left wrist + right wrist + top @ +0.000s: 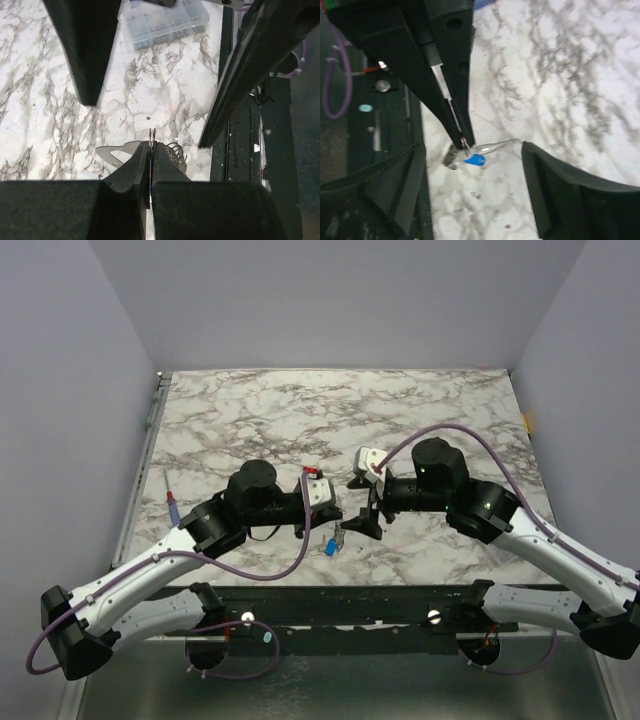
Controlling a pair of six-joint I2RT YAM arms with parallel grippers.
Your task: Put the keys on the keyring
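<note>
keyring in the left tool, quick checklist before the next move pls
1. Left tool shut on the keyring: ok, the thin loop is pinched edge-on at its tip.
2. Right tool open: ok, its fingers stand wide apart, one on each side of the ring and touching neither it nor the left tool.
3. Blue-headed key threaded on the ring: cannot tell, it sits right under the left tool's tip.
4. Silver key threaded on the ring: cannot tell, it shows beside the loop.
5. Screwdriver out of the way: ok, far left, away from both tools.
</note>
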